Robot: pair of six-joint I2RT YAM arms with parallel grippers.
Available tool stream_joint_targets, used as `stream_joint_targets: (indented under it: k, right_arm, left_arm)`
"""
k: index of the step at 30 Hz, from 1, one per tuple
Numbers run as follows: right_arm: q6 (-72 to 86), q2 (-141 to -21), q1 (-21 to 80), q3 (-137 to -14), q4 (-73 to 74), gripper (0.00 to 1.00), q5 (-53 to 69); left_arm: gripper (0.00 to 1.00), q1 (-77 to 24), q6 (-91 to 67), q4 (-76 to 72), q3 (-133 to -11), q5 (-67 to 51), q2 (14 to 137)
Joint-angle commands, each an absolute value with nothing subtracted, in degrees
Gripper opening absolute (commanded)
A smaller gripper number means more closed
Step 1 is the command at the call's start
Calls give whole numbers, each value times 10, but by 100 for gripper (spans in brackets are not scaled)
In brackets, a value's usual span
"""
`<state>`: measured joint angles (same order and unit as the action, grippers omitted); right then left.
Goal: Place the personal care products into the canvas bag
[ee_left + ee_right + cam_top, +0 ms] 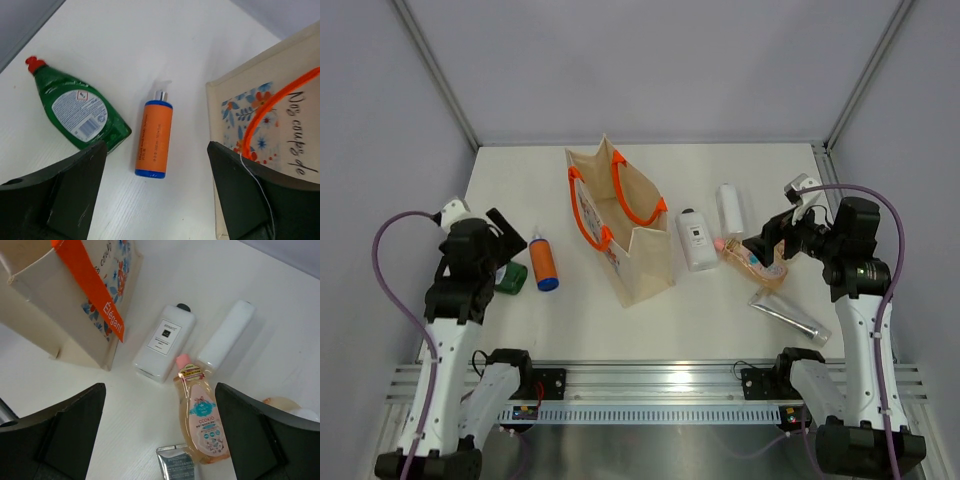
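The canvas bag (pixel 647 255) stands open mid-table, orange handles up; it also shows in the left wrist view (pixel 272 107) and the right wrist view (pixel 55 310). The orange bottle with blue cap (pixel 543 263) lies left of it, with the small green bottle (pixel 508 278) beside. My left gripper (pixel 510 247) is open and empty, above and short of the orange bottle (pixel 154 138). Right of the bag lie the white flat bottle (pixel 164 341), white cylinder (pixel 226 334), pink bottle (pixel 201 414) and silver tube (pixel 788 316). My right gripper (pixel 772 235) is open and empty over the pink bottle.
The green bottle (pixel 75 108) has a red cap and lies close to my left finger. A beige rounded thing (pixel 282 405) peeks out by my right finger. Grey walls close the table on the left, right and back.
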<state>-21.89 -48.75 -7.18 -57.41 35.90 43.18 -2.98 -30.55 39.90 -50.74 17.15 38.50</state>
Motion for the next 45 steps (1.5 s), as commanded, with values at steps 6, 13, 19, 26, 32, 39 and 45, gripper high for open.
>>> stream_joint_targets:
  k: [6, 13, 19, 26, 32, 39, 45]
  right_arm:
    - [-237, -478, -71, -527, 325, 99, 509]
    - [-243, -461, -71, -524, 333, 99, 510]
    - [-247, -459, -71, -525, 342, 99, 515]
    - [-251, -453, -71, -523, 345, 100, 505]
    - [-251, -454, -71, -522, 345, 99, 505]
    - [-253, -454, -71, -520, 344, 100, 497]
    - [-252, -460, -71, -520, 344, 100, 495]
  left_arm:
    - [87, -18, -328, 441, -530, 107, 618]
    - [81, -18, -314, 396, -562, 47, 794]
    - [81, -37, -278, 397, -633, 52, 914]
    - [74, -36, -270, 384, -637, 61, 991]
    - [44, -36, -259, 377, -642, 50, 1006]
    - [0, -39, -279, 362, -614, 38, 861]
    - [0, -90, -337, 314, -603, 15, 658]
